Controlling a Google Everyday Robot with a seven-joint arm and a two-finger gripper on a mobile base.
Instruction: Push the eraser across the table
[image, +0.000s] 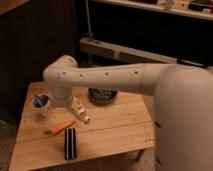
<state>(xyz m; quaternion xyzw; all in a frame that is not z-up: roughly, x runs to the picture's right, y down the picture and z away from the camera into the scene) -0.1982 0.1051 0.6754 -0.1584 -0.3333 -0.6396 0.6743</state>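
The narrow black rectangular eraser with pale lengthwise stripes (70, 143) lies near the front edge of the light wooden plank surface (117, 125). Its long side runs front to back.

Just beyond the eraser lies an orange carrot (61, 127), close to it but seemingly not touching. Farther beyond the eraser are a white labelled tube (80, 111), a white cup (41, 103) and a dark round bowl (102, 94).

The robot's hand (64, 100) hangs well beyond the eraser, well above the surface between cup and tube. I cannot tell whether it is open or closed (the thick white arm hides most of it).

The likely trouble is the clutter between hand and eraser. Coming over, the hand could sweep the carrot or roll the tube. An off-centre push would probably spin the eraser rather than slide it. A push toward the front edge could send it off the surface.
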